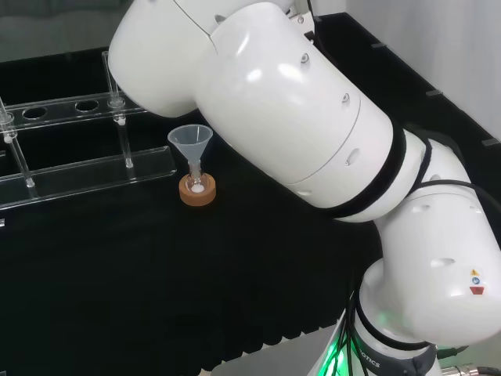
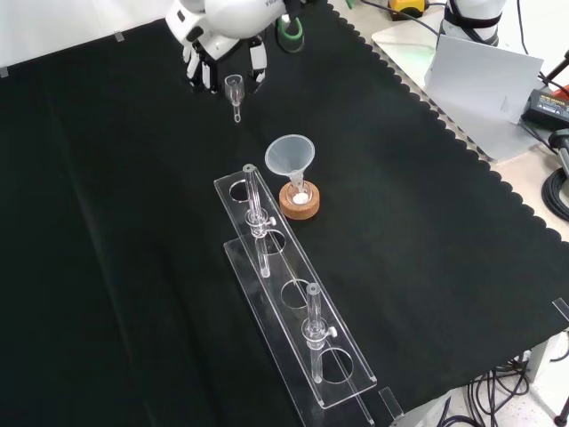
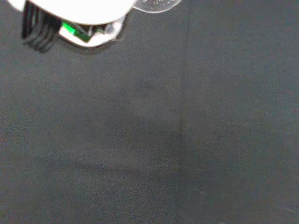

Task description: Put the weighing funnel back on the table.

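In the front view the black and white hand [image 2: 224, 55] hangs at the far top of the cloth. Its fingers [image 2: 256, 69] curl down around the weighing funnel [image 2: 235, 92], a small clear scoop whose short stem points toward the cloth. The hand is shut on it, and I cannot tell whether the stem tip touches the cloth. The wrist view shows a blurred white part of the hand [image 3: 77, 10], a clear edge of the weighing funnel [image 3: 156, 4], and bare black cloth beyond. In the head view the arm's white links [image 1: 297, 117] cover that area.
The big funnel [image 2: 290, 157] [image 1: 189, 141] stands in a small flask on a cork ring [image 2: 300, 201] [image 1: 197, 190], nearer the camera than the hand in the front view. A clear tube rack [image 2: 293, 307] [image 1: 86, 172] with empty holes lies nearer still.
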